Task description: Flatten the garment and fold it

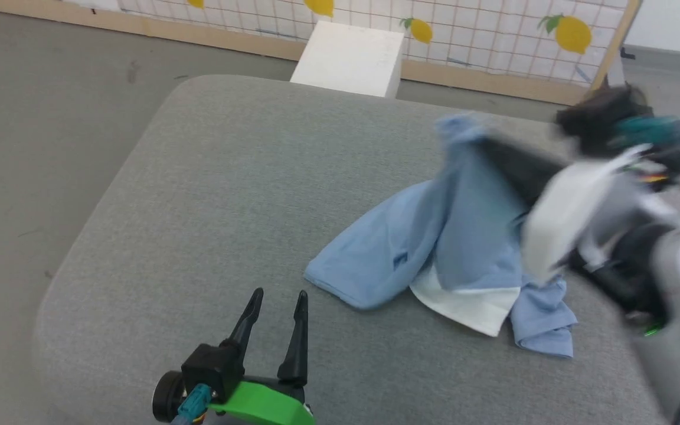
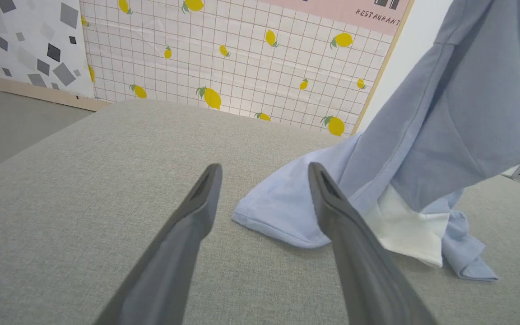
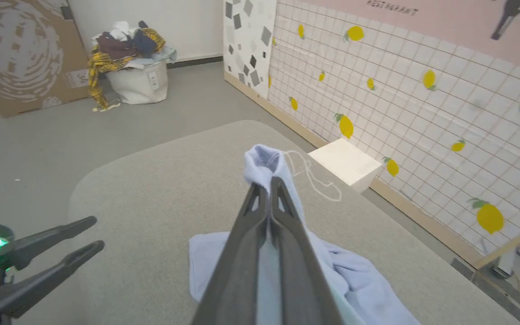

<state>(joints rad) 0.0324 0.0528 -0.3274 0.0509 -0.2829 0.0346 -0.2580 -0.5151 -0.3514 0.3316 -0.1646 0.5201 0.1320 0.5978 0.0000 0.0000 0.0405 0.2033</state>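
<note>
While the broad grey cushion [image 1: 198, 195], rounded at its corners and covered in a coarse woven cloth, is being used as the carrying surface, the garment [image 1: 464, 236] is being kept on its right half. One part is being lifted clear and the remainder is being left in soft folds on the weave. A bare stretch of weave is being left between the garment's left hem and the cushion's left edge, and more toward the far edge. The right gripper [image 3: 267, 187] is being held closed, its two long dark fingers pressed together along their length. A bunched corner of the light blue fabric is being pinched at their tips, above the cushion. The left gripper [image 1: 278, 295] is being held near the front edge, its fingers spread apart with nothing between them, near the garment's hem but not touching it. A white fabric part [image 1: 470, 307] is being shown beneath the blue folds, toward the front-right. A thin white thread [image 3: 314, 176] is being seen in loops just beside the pinched corner.
</note>
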